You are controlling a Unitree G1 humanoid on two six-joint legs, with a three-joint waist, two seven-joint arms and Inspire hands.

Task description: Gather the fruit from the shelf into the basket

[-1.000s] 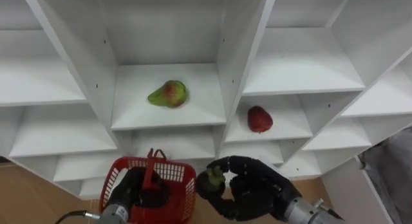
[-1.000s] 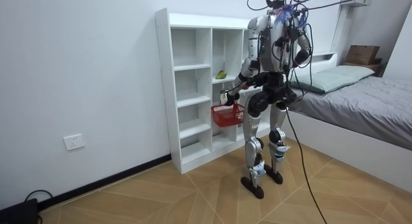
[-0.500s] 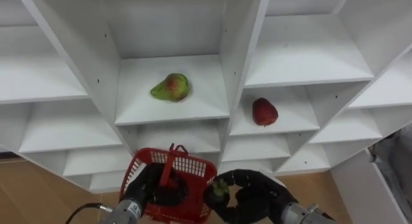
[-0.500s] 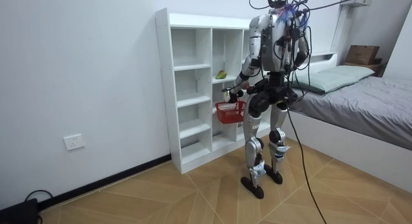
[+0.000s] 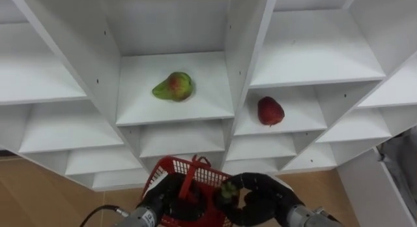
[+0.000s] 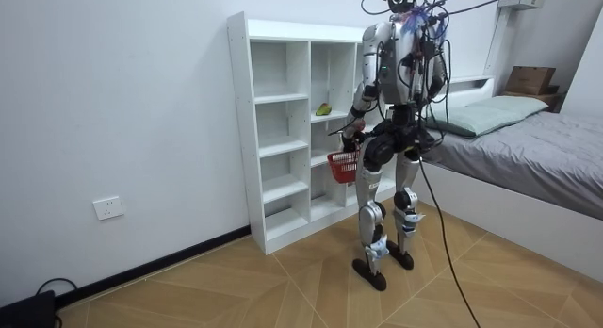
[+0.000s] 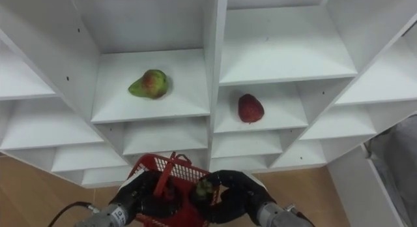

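Left eye view: right hand [image 5: 262, 198] comes in low from the right, palm turned toward the left, fingers curled round a small dark fruit with a green leafy top. The grip looks firm, with the fruit's top poking out above the fingers. The fruit sits at the right rim of the basket [image 5: 174, 168]; can't tell if it's over the rim or just beside it.

Left hand [image 5: 167, 193] is on the basket's left side, wrapped round the upright red handle [image 5: 190, 180] and carrying the basket in the air. The two hands are close together with the handle between them. The basket is red mesh; both hands hide its inside.

Above the basket is the white closet [image 5: 306, 54]. A pear [image 5: 173, 87], green with a red blush, lies on its side on a shelf straight above the basket. A red fruit [image 5: 270, 111] is above and right of the basket, one shelf lower than the pear, across the vertical divider [image 5: 242, 57]. Both fruits are well apart from the hands, and nothing blocks the shelf fronts.

Room view: robot stands upright facing the closet [image 6: 283, 130], basket [image 6: 345, 165] held at hip height right in front of the shelves. A bed [image 6: 542, 163] is on the room view's right, well clear of the basket.
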